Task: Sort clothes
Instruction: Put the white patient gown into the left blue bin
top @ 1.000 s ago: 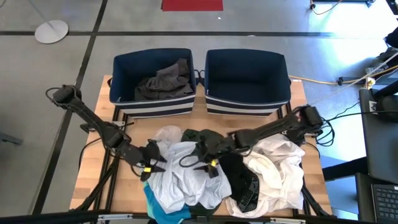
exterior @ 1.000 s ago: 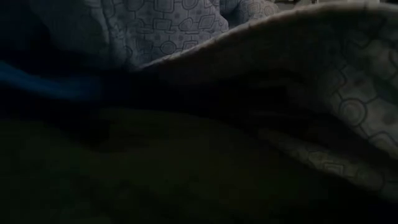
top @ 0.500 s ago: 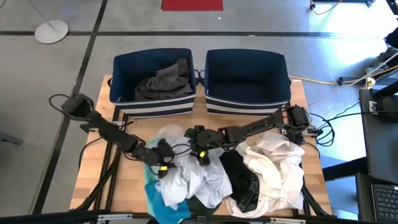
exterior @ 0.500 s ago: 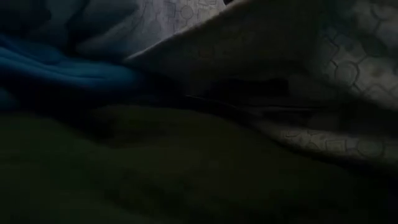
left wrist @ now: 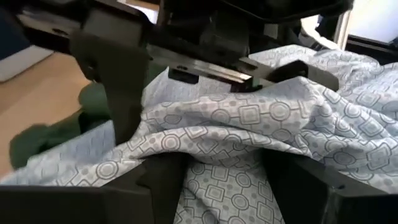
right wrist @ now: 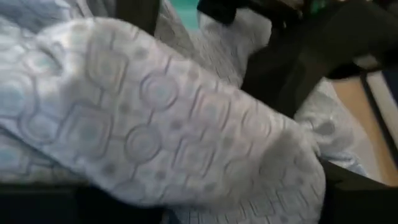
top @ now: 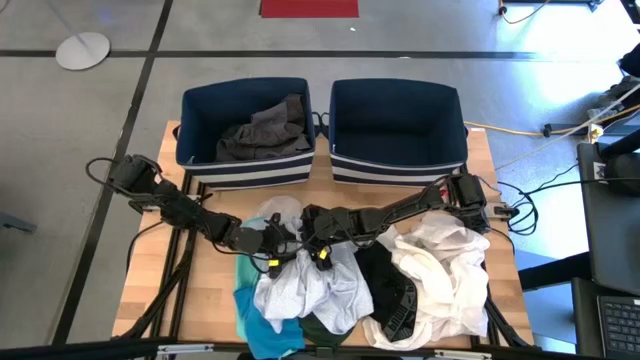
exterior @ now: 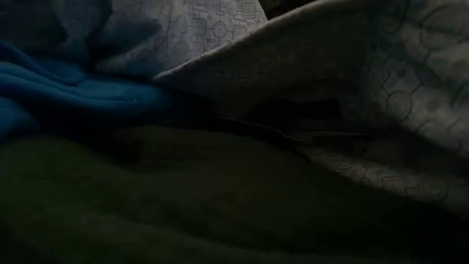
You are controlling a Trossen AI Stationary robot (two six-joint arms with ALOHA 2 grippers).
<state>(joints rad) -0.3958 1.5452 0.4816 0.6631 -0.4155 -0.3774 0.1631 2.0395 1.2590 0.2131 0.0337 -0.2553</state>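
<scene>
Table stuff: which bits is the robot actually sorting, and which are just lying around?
Job: patterned white shirt, between both claws; white garment; black garment; teal garment; grey garment in left bin; right bin.
Lying about: red mat; cables.
</scene>
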